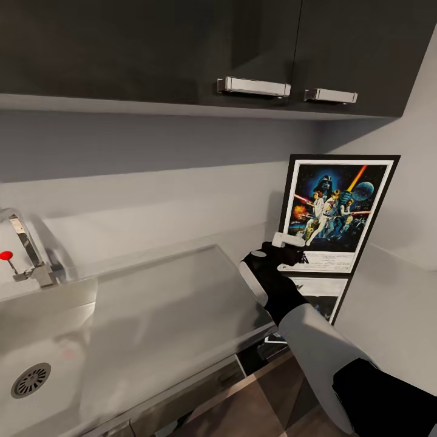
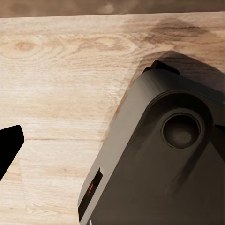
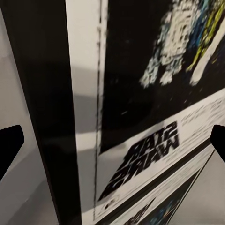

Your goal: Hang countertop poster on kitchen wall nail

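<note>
The poster (image 1: 337, 212) stands upright at the far right end of the steel worktop (image 1: 158, 303), leaning back against the pale wall in the corner, its long axis vertical. The right gripper (image 1: 286, 252) is right in front of its lower left part, at the bottom of the picture area; its jaws are spread wide, and in the right wrist view the frame edge and lettering lie between the two dark fingertips (image 3: 10, 143), nothing gripped yet. The right arm is clearly nearer; the left gripper (image 2: 7, 150) hangs over wooden floor (image 2: 61, 79), its state unclear.
</note>
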You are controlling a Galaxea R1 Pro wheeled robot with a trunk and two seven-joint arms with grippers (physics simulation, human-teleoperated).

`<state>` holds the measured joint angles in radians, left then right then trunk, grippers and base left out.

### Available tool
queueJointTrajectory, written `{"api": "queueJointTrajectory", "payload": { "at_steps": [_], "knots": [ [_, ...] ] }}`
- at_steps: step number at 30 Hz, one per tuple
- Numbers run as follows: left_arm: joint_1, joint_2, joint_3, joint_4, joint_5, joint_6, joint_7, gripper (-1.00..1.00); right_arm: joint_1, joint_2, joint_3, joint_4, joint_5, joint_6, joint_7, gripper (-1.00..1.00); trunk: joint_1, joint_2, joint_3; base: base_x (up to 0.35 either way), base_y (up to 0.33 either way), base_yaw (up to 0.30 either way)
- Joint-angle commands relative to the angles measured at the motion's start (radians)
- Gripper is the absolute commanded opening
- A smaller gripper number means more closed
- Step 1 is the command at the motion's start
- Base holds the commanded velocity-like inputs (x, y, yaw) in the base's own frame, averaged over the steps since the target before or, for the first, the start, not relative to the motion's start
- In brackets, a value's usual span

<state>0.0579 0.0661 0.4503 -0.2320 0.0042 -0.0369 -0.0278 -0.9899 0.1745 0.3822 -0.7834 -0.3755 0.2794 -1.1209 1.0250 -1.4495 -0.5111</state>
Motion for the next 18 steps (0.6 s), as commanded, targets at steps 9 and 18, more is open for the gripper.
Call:
{"api": "queueJointTrajectory", "payload": {
  "at_steps": [9,18],
  "knots": [
    [0.0,-0.001,0.004,-0.001,0.0,-0.001,-0.003,1.0,-0.001,0.0,0.003,0.001,-0.003,0.011,-0.006,1.0,0.0,-0.001,-0.001,0.0,0.0,0.0],
    [0.0,-0.001,0.004,-0.001,0.0,-0.001,-0.003,1.0,-0.001,0.0,0.003,0.038,-0.003,-0.029,-0.005,1.0,0.0,-0.001,-0.001,0.0,0.0,0.0]
  ]
}}
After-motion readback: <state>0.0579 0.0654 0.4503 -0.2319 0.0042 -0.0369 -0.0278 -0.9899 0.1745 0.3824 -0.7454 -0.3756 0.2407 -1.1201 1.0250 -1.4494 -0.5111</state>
